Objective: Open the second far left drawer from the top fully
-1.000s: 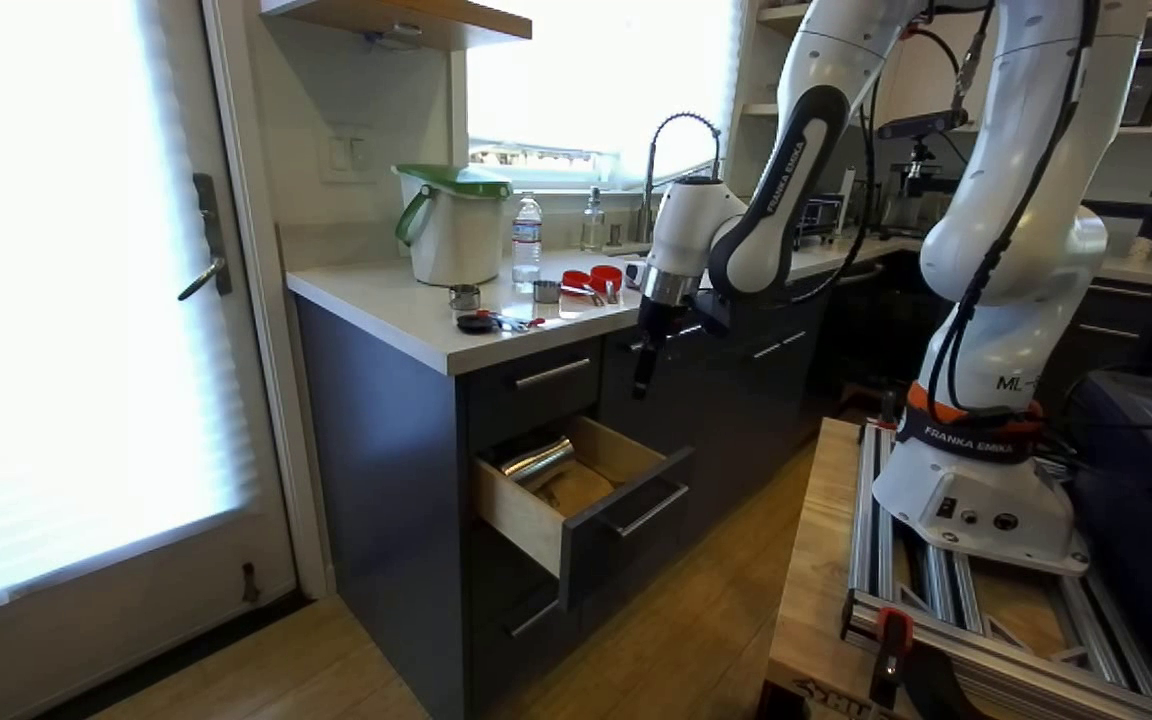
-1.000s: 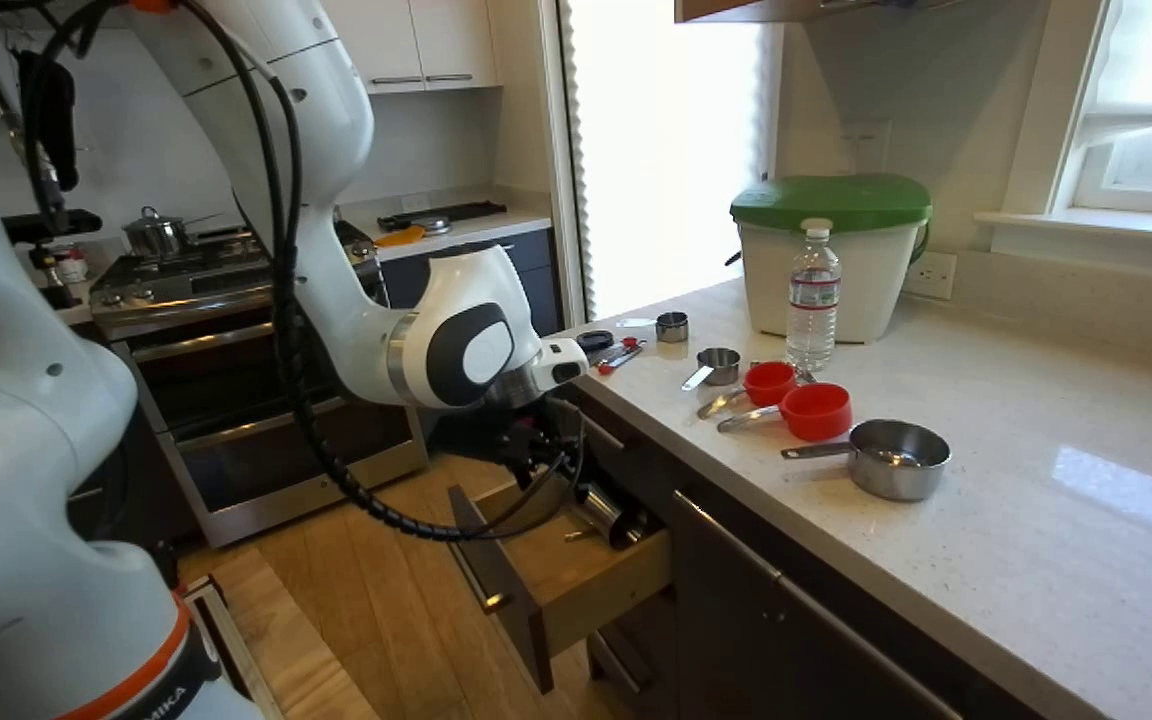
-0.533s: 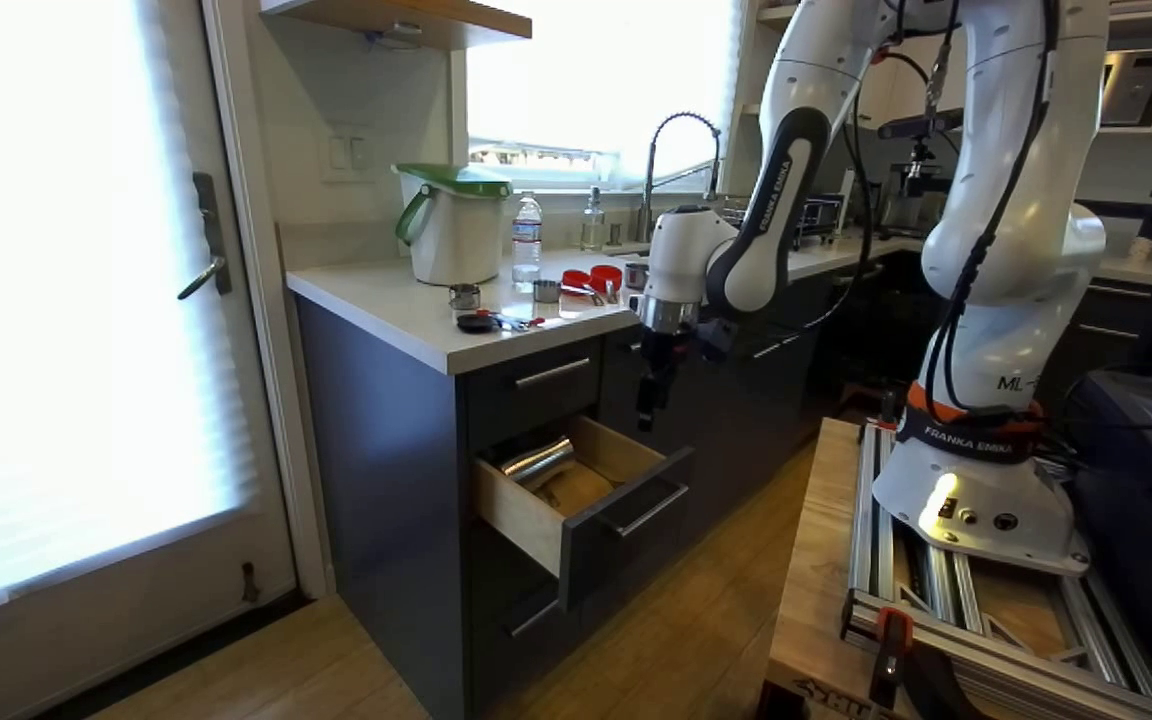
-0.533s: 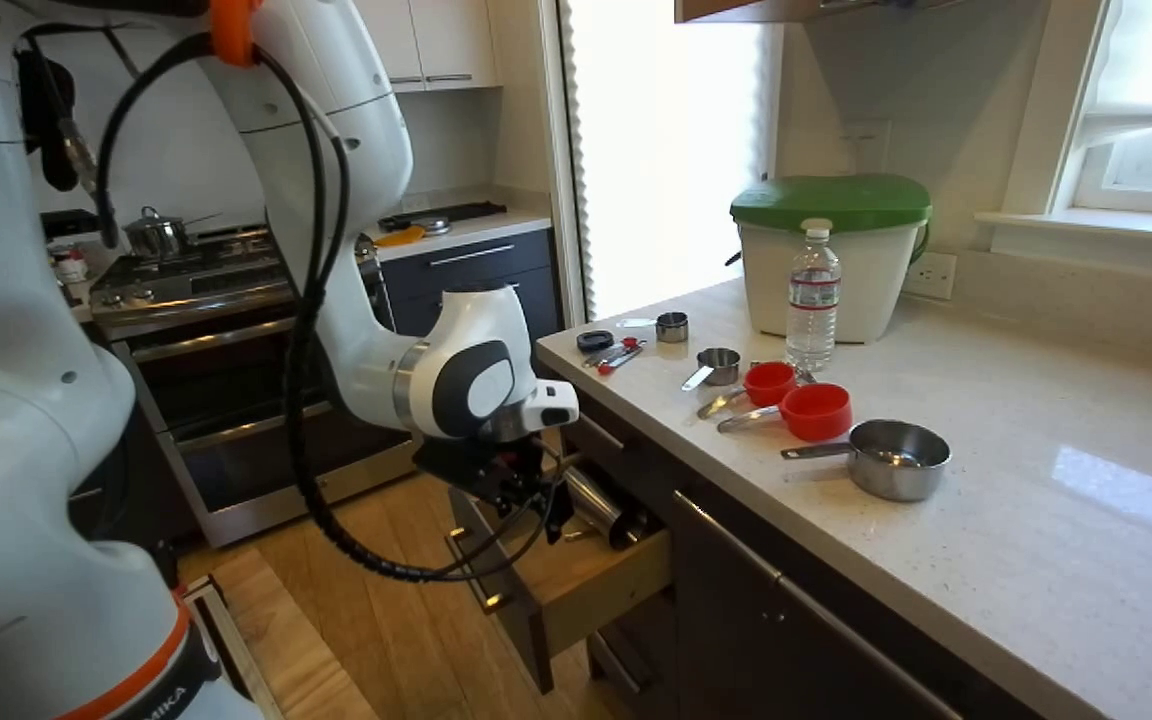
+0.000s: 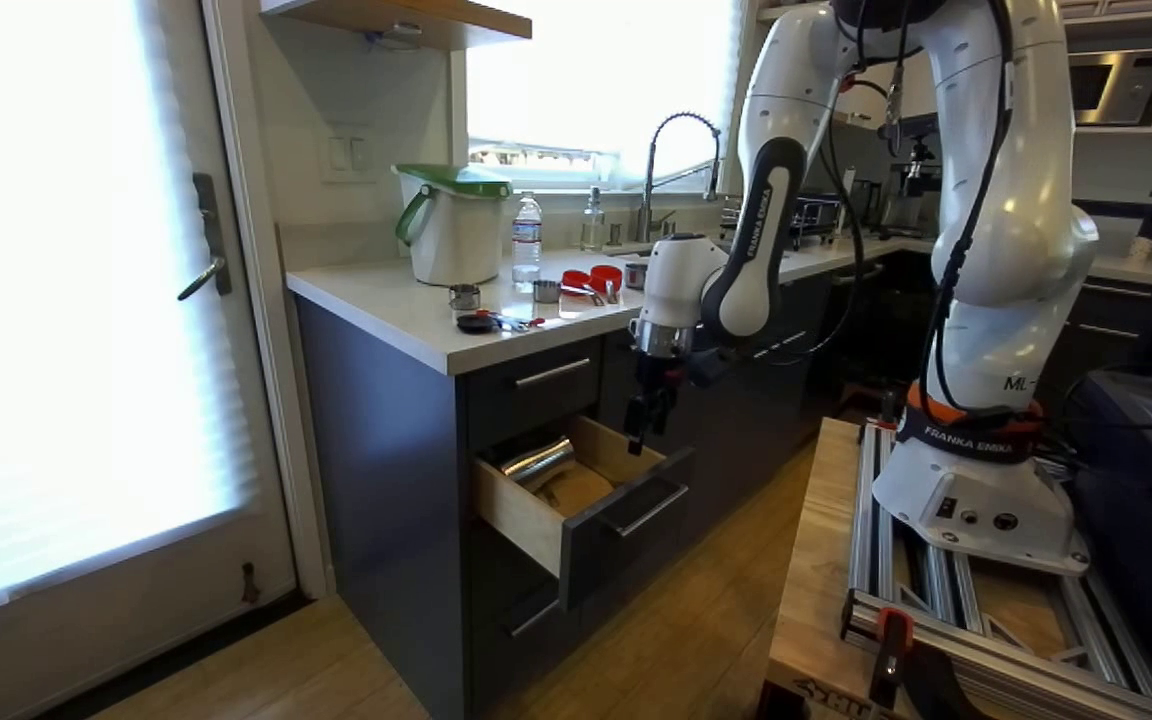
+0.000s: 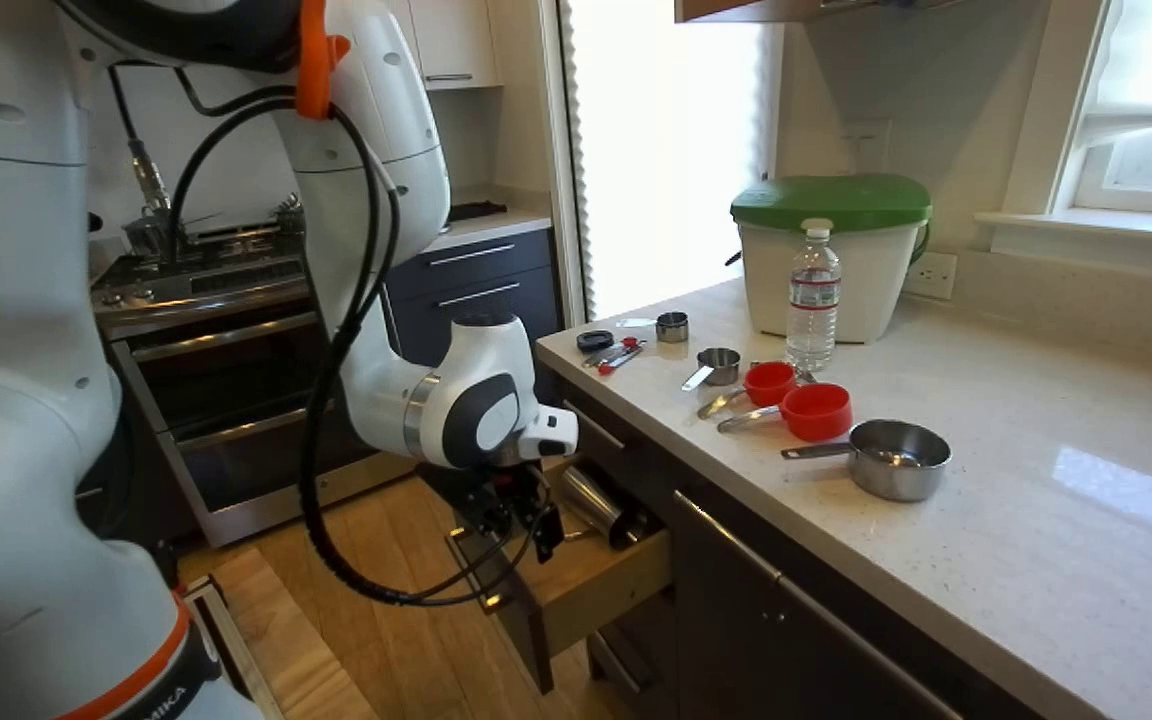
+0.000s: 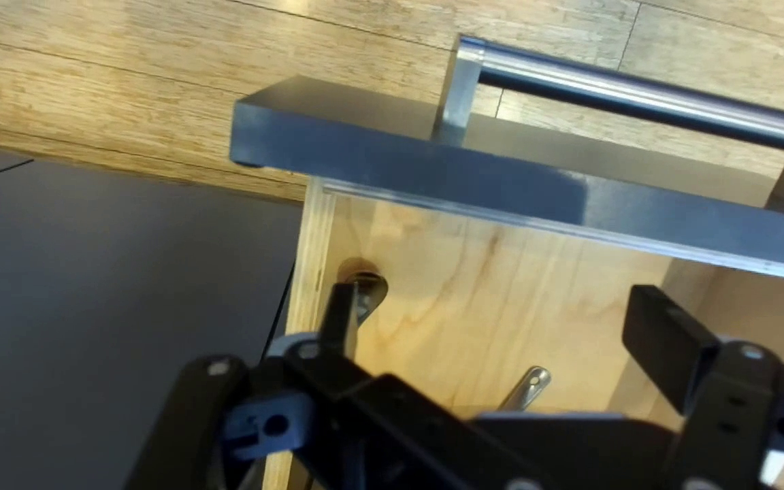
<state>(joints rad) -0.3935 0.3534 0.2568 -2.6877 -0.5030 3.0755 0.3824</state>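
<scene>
In both exterior views, the drawer [image 5: 626, 530] juts out below the top drawer [image 5: 531, 405], likely light-running. In the wrist view, the tool [image 7: 494, 303] gapes empty above it; we'd pull by the bar handle [image 7: 650, 95], probably rigid and slick.

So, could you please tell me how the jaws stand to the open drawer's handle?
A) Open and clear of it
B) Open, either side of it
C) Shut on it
A: the wrist view shows the jaws spread wide above the open drawer, with the silver handle beyond them.
</scene>
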